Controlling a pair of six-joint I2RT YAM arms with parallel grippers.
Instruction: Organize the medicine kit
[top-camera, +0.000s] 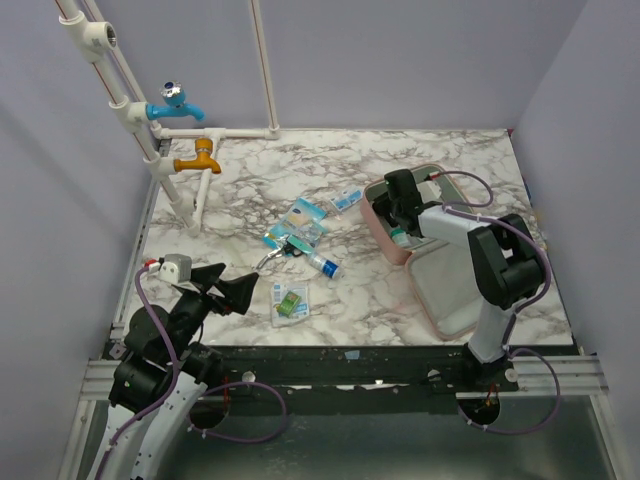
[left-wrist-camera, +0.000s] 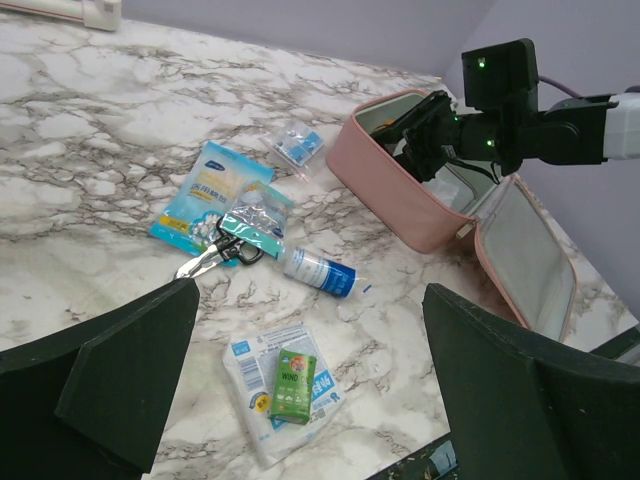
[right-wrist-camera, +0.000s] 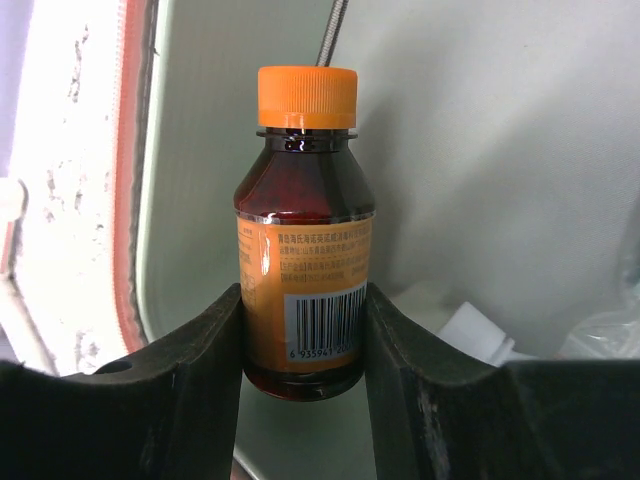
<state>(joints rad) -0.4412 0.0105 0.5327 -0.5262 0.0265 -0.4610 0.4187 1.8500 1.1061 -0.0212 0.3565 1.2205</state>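
Inside medicine kit (left-wrist-camera: 390, 195): right gripper (right-wrist-camera: 303, 300) clamped on orange-capped amber bottle (right-wrist-camera: 305, 200); left gripper (left-wrist-camera: 310, 290) spread wide, empty.

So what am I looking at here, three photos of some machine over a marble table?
These are two robot arms bolted at a table's edge. The top picture looks down from above; the other two come from cameras on each arm's wrist. The left gripper is open and empty. The right gripper reaches into the pink soft case and is shut on a brown bottle with an orange cap. On the marble table lie blue-white sachets, a small white-and-blue bottle and a green box on a clear bag.
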